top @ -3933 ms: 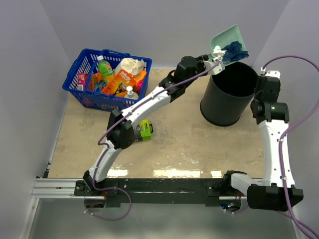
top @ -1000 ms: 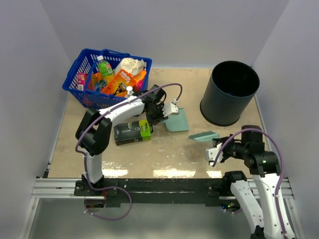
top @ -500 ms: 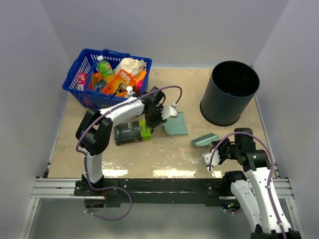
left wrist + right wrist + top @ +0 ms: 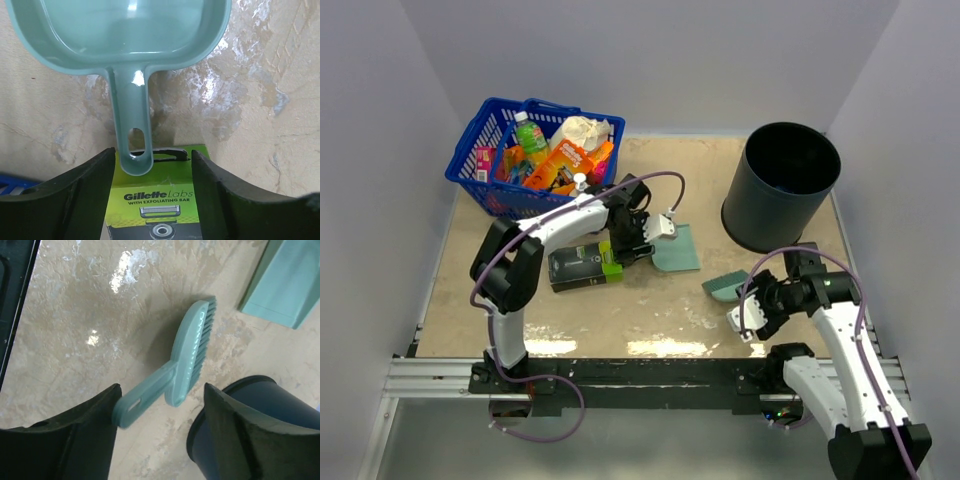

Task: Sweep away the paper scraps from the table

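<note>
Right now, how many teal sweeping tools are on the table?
2. The dustpan lies beside the green-and-black box; the brush is just on the near side of the black bin. No others show.

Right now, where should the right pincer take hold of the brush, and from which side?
Take the brush by its slim handle, just above the hang hole, coming in from the handle end. It is tipped up with that end in the air between the open right pincer's fingers, while the bristled head sits close to the black bin.
</note>
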`<state>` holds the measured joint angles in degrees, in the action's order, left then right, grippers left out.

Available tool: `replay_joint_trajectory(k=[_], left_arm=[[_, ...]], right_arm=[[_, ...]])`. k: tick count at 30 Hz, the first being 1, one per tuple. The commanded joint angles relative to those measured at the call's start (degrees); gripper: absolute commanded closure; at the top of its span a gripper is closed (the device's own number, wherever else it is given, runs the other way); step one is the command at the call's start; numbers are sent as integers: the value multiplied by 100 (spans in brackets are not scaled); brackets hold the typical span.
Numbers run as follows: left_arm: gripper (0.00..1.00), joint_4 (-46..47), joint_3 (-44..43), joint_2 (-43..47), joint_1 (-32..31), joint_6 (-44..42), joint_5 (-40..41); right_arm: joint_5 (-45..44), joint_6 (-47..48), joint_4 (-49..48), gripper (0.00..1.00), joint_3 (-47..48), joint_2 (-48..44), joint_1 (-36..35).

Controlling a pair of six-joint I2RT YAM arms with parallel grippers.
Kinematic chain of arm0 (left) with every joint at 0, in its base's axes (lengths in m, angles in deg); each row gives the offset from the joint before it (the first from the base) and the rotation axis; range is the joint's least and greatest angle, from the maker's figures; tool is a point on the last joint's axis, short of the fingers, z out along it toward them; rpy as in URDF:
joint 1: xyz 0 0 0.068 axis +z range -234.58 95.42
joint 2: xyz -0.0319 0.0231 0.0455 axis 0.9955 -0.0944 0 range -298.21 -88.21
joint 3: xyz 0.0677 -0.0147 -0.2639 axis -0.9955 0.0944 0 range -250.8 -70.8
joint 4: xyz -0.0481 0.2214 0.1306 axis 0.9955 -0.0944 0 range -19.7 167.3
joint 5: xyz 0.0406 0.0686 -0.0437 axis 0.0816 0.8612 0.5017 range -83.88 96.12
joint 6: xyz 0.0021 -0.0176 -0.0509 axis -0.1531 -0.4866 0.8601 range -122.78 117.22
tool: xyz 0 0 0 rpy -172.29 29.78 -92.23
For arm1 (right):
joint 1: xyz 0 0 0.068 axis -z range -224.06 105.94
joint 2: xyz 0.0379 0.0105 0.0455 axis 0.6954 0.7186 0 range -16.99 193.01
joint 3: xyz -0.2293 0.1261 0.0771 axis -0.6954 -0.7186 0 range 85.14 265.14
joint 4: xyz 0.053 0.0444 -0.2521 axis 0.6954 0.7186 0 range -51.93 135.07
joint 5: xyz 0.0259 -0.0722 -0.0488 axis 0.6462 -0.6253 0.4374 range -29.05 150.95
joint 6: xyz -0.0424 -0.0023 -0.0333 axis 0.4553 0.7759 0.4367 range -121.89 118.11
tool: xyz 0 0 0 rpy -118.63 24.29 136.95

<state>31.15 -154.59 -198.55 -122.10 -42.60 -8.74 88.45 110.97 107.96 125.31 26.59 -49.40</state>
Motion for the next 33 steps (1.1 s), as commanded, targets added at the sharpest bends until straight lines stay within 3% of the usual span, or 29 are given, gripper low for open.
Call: replay_joint_trajectory(k=[1, 3, 10, 16, 19, 20, 21, 22, 24, 28, 30, 33], left_arm=[[33, -131, -375, 452, 43, 17, -299], [32, -166, -463, 487, 43, 35, -352], [32, -263, -656, 663, 52, 246, -475], [31, -62, -595, 1014, 122, 588, -335], [31, 271, -534, 1304, 201, 860, -185], [27, 352, -533, 1366, 227, 931, -89], [22, 466, -551, 1480, 288, 1097, -45], [0, 501, -586, 1516, 324, 1168, -9], [0, 467, -682, 1516, 420, 1274, -53], [0, 668, -902, 1603, 631, 1695, -97], [0, 931, -946, 1726, 797, 1967, -18], [0, 1465, -842, 1884, 974, 2423, 210]], right_arm=[[27, 280, 1059, 2, 1122, 362, -19], [263, -447, 1132, 1, 1405, 345, -19], [387, -1045, 1124, 1, 2047, 72, -19], [720, -2283, 914, 2, 2732, 230, -19], [818, -3889, -287, 1, 2856, 345, -19], [757, -5060, -1249, 1, 2883, 397, -19], [660, -5629, -1693, 1, 2944, 589, -28], [346, -6156, -2490, 1, 3058, 704, -37], [-330, -7729, -3293, 2, 3251, 1159, -238], [-1255, -9217, -3631, 1, 4243, 2391, -511], [-2727, -10535, -3912, 2, 4656, 2708, -642], [-4267, -11101, -3790, 2, 5184, 3183, -968]])
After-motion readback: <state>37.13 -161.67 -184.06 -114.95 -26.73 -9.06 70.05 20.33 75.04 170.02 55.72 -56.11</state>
